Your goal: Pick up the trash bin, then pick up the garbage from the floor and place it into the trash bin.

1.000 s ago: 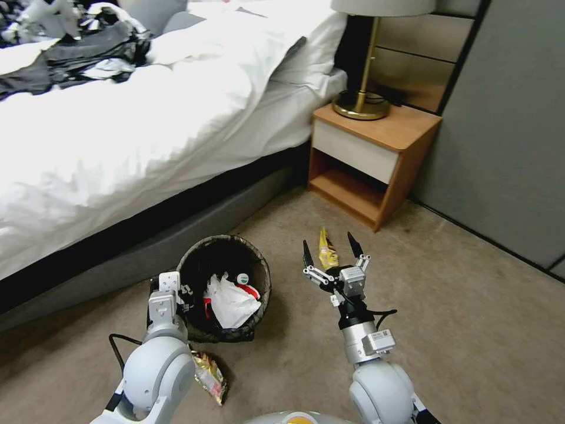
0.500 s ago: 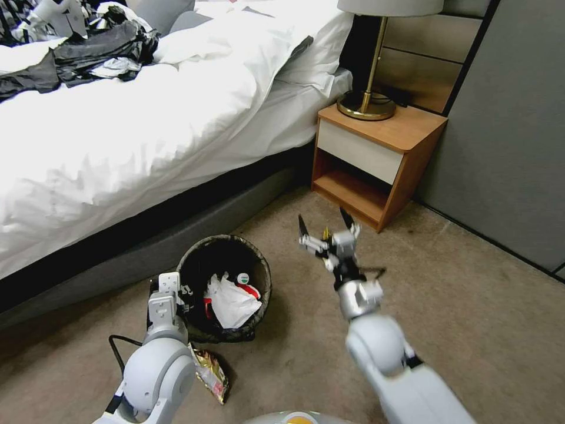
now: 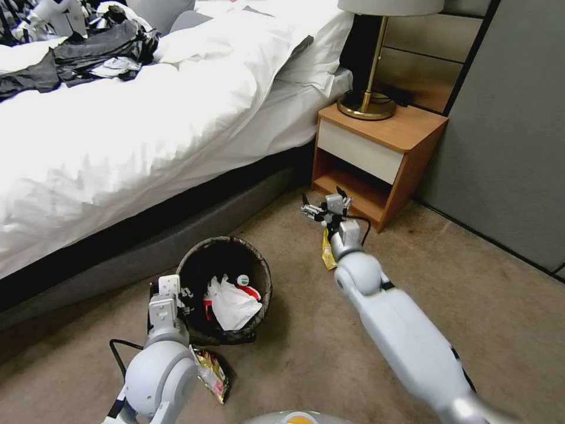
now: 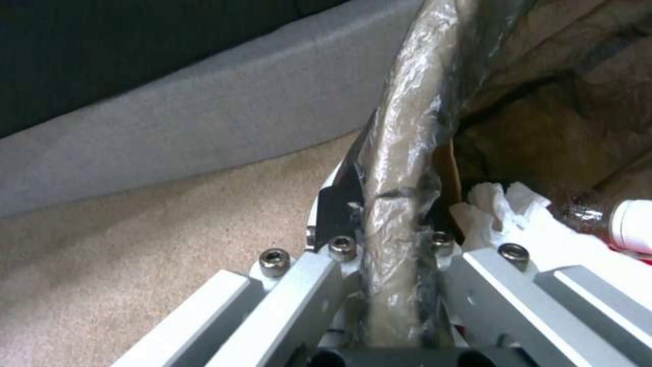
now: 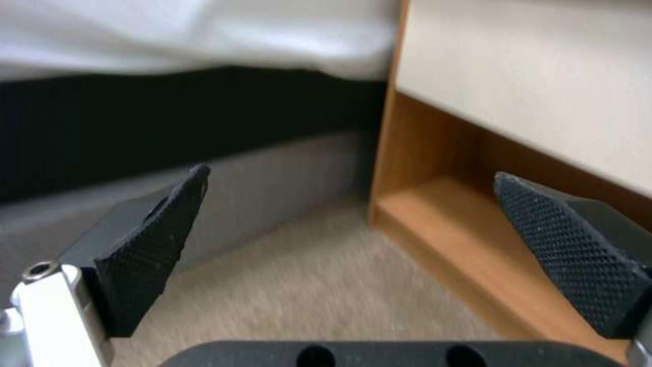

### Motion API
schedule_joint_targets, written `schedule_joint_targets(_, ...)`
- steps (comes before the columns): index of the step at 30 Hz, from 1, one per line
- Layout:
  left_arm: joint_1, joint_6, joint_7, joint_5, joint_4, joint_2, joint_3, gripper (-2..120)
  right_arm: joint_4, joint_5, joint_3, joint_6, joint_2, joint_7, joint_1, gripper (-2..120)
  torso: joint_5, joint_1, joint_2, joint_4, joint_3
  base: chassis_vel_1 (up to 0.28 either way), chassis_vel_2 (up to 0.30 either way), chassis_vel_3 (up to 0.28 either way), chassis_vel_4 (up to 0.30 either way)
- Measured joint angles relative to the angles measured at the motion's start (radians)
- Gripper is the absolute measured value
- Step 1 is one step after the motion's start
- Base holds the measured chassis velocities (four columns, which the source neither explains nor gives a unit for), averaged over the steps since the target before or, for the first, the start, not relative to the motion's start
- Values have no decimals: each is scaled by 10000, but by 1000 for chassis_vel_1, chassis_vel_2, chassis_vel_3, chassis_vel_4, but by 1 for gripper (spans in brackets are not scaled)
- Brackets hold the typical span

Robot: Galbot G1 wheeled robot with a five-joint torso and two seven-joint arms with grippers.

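Head view: our left gripper point(image 3: 176, 292) pinches the trash bin point(image 3: 224, 288) rim, tissue already inside. Our right gripper point(image 3: 322, 205), spread, hangs beyond the yellow wrapper point(image 3: 326, 251); another wrapper point(image 3: 209, 373) lies near our left arm.

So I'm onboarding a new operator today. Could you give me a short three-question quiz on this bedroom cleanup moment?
1. True or false: the left gripper is shut on the rim of the trash bin.
2. The yellow wrapper lies on: A) the bed, B) the carpet, C) the nightstand shelf.
3. Fill in: the fingers of the right gripper, stretched out toward the nightstand, are ____.

Key: 1 true; 2 B; 3 open, holding nothing.
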Motion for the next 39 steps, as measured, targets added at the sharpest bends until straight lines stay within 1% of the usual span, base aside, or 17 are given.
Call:
schedule_joint_targets(1, 0, 0, 0, 0, 0, 0, 0, 0, 0, 0, 0, 0, 0, 0, 0, 100, 0, 0, 0, 0, 0, 0, 0, 0, 0)
schedule_joint_targets(2, -1, 0, 0, 26, 11, -28, 24, 0, -284, 158, -3, -499, 53, 53, 229, 100, 1, 0, 0, -1, 0, 0, 0, 0, 0)
schedule_joint_targets(3, 0, 0, 4, 41, 18, -38, 38, 0, -436, 192, -5, -697, 84, 75, 325, 100, 1, 0, 0, 0, 0, 0, 0, 0, 0)
schedule_joint_targets(4, 13, -1, 15, 81, 33, -60, 72, 0, -947, 201, -6, -1180, 186, 133, 588, 100, 0, 0, 0, -2, 0, 0, 0, 0, 0)
schedule_joint_targets(5, 13, -1, 15, 81, 33, -60, 72, 0, -947, 201, -6, -1180, 186, 133, 588, 100, 0, 0, 0, -2, 0, 0, 0, 0, 0)
schedule_joint_targets(7, 31, -2, 22, 109, 34, -67, 91, 0, -1622, 116, 1, -1469, 332, 124, 805, 100, 1, 0, 0, -2, 0, 0, 0, 0, 0)
schedule_joint_targets(8, 31, -2, 22, 109, 34, -67, 91, 0, -1622, 116, 1, -1469, 332, 124, 805, 100, 1, 0, 0, -2, 0, 0, 0, 0, 0)
schedule_joint_targets(10, 84, -5, 25, 143, 28, -67, 99, 0, -2888, -302, 90, -1657, 598, -20, 1157, 100, 2, 1, 0, -2, 0, 0, 0, 0, 0)
schedule_joint_targets(11, 84, -5, 25, 143, 28, -67, 99, 0, -2888, -302, 90, -1657, 598, -20, 1157, 100, 2, 1, 0, -2, 0, 0, 0, 0, 0)
schedule_joint_targets(14, 165, -13, 33, 198, 0, -92, 99, 0, -4155, -675, 164, -1957, 842, -302, 1485, 100, 2, 0, 0, -1, 0, 0, 0, 0, 0)
schedule_joint_targets(15, 165, -13, 33, 198, 0, -92, 99, 0, -4155, -675, 164, -1957, 842, -302, 1485, 100, 2, 0, 0, -1, 0, 0, 0, 0, 0)
schedule_joint_targets(20, 240, -26, 44, 277, -9, -151, 96, 0, -5281, -962, 321, -2167, 1020, -757, 1712, 100, 1, 0, 0, -2, -1, 0, 0, 0, 0)
schedule_joint_targets(22, 263, -32, 49, 319, -8, -184, 95, 0, -5661, -1026, 387, -2156, 1067, -995, 1723, 100, 2, 1, 0, -2, 0, 0, 0, 0, 0)
schedule_joint_targets(29, 274, -33, 54, 360, -7, -219, 109, 0, -6385, -1299, 654, -1902, 1240, -1381, 1695, 100, 3, 0, 0, -2, -1, 0, 0, 0, 0)
schedule_joint_targets(33, 329, -34, 56, 427, -7, -272, 117, 0, -6927, -1564, 907, -1527, 1347, -1643, 1698, 100, 2, 1, 0, -2, -1, 0, 0, 0, 0)
schedule_joint_targets(34, 378, -40, 58, 481, -7, -310, 125, 0, -7210, -1643, 1032, -1294, 1411, -1781, 1707, 100, 1, 0, 0, -1, -2, 0, 0, 0, 0)
schedule_joint_targets(39, 473, -65, 88, 557, -28, -355, 131, 0, -7502, -1734, 1190, -963, 1488, -2001, 1685, 100, 1, 0, 0, -1, -2, 0, 0, 0, 0)
